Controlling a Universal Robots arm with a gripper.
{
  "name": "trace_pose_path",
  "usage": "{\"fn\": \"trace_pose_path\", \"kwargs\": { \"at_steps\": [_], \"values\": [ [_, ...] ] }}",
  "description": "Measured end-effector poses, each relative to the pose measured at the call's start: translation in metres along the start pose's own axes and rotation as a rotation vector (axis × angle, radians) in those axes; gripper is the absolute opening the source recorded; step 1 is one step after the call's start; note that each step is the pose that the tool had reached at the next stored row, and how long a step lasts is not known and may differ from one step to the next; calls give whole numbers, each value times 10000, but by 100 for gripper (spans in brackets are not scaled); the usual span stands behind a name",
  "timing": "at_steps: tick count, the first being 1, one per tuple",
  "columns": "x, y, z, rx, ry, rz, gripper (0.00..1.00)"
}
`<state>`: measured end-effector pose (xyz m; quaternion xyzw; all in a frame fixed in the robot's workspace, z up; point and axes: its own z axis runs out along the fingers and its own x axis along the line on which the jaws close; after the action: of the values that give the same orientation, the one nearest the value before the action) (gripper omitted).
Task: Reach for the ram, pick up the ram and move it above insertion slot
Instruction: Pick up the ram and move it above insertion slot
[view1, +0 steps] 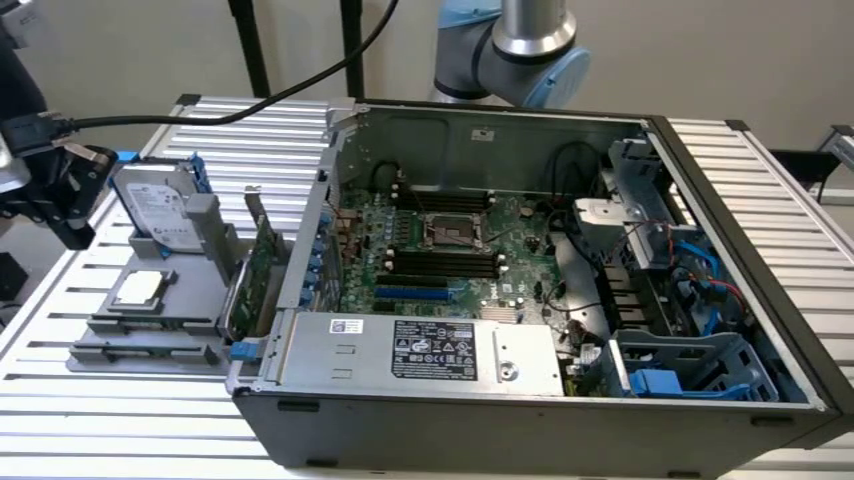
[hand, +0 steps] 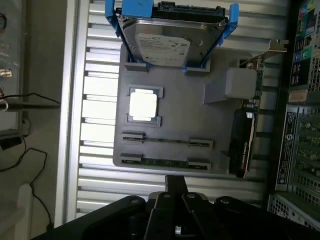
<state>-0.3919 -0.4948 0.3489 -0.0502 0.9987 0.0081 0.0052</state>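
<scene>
Exterior view: the open case (view1: 534, 430) sits on the exterior view's right, a grey tray (view1: 198, 300) on its left. The gripper (hand: 175, 194) hovers by the tray's near edge; it is closed. The ram (hand: 162, 161) stands on edge in its holder there, untouched, so the pick-up seems undone. Drive (hand: 170, 42) and power supply (view1: 400, 350) labels are unreadable.
</scene>
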Motion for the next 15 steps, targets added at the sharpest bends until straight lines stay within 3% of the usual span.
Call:
{"fn": "trace_pose_path", "kwargs": {
  "at_steps": [15],
  "values": [
    [1,-2,96,-31,42,-2731,11]
  ]
}}
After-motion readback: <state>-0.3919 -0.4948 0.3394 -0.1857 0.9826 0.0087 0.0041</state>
